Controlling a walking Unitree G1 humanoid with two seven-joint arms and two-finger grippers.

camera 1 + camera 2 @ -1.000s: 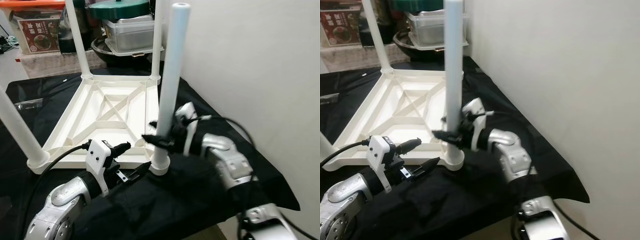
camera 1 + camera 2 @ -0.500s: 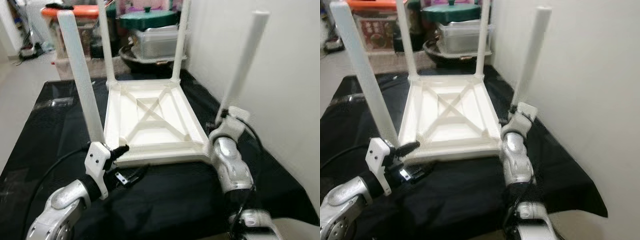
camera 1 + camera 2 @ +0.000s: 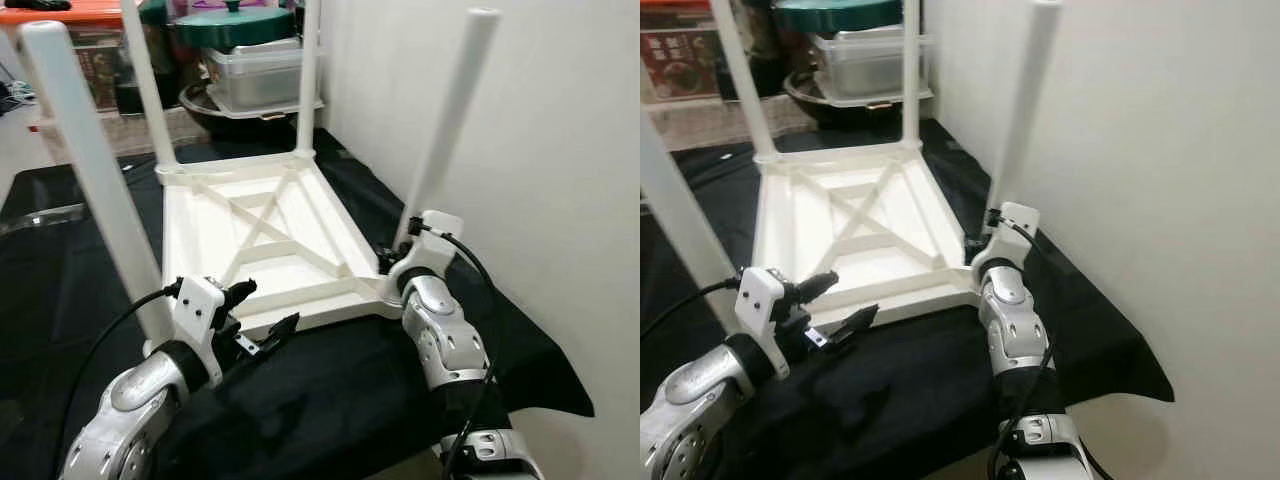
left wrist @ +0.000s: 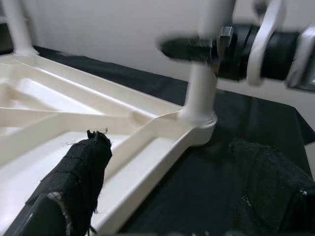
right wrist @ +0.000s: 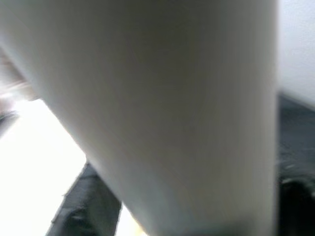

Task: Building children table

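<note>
Right hand (image 4: 197,49) clenched on table leg (image 3: 447,130), left hand (image 3: 262,320) released nr tabletop (image 3: 250,250); no legible labels.

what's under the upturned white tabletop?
The tabletop lies upside down on a black cloth that spreads out on all sides of it. What the cloth itself rests on is covered, as is anything directly beneath the tabletop.
</note>
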